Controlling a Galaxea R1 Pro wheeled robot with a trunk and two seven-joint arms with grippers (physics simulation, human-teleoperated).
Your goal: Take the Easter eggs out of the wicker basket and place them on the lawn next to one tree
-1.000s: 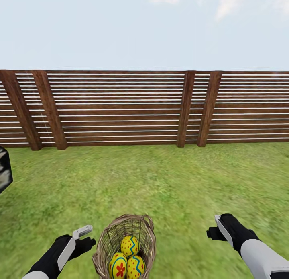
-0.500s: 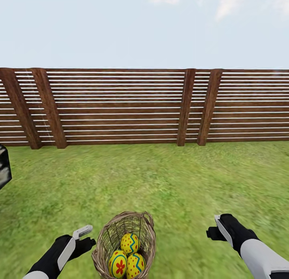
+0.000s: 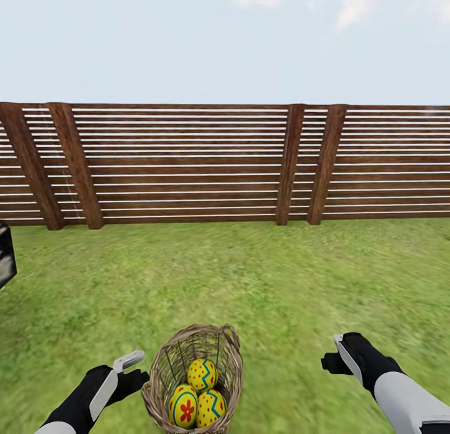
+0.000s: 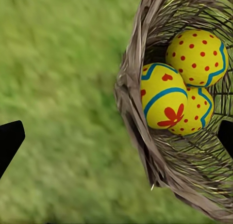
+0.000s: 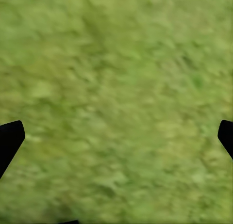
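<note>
No words, labels, brands or numbers can be read anywhere. The only marks are painted patterns on the eggs [image 3: 197,393] inside the basket [image 3: 164,365]: blue zigzag bands, red dots, and a red flower on one egg.

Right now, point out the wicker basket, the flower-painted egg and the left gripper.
wicker basket [image 3: 164,366]: head view, woven side wall at its left.
flower-painted egg [image 4: 163,96]: left wrist view, yellow shell above the red flower.
left gripper [image 3: 132,366]: head view, between the fingertips.
</note>
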